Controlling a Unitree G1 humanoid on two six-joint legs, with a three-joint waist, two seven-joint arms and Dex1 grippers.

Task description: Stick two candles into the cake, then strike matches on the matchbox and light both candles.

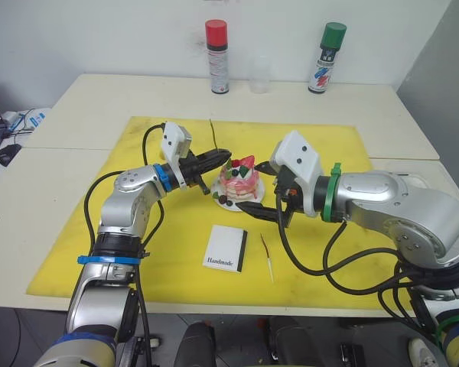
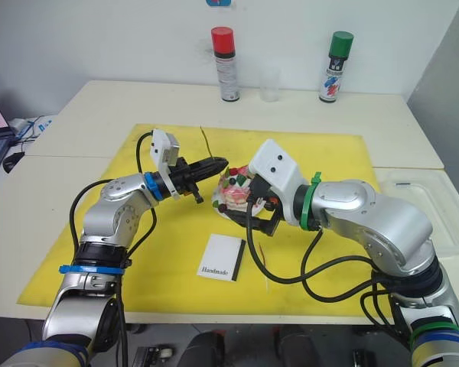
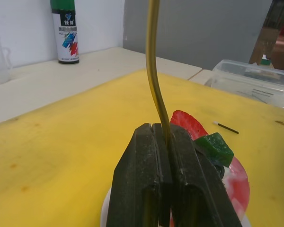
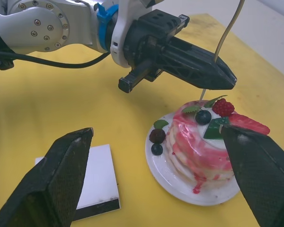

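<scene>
The cake [image 1: 239,183], pink and white with a strawberry, sits on a white plate [image 4: 180,182] mid-mat. My left gripper [image 1: 223,157] hovers just above its left side, shut on the yellowish candle [image 3: 154,71]. That candle stands upright, and its pale lower end [image 4: 201,96] reaches down to the cake's top. Open, my right gripper [image 1: 264,195] straddles the cake's right side without touching it. The matchbox [image 1: 226,248] lies flat in front of the cake. A dark reddish candle [image 1: 266,254] rests on the mat to the right of the box. One match [image 3: 226,127] lies to the right of the cake.
A yellow mat [image 1: 99,252] covers the table's middle. At the back edge stand a red-capped spray can [image 1: 217,57], a clear cup [image 1: 260,76] and a green-capped spray can [image 1: 327,57]. A clear plastic box [image 2: 428,199] sits at the right.
</scene>
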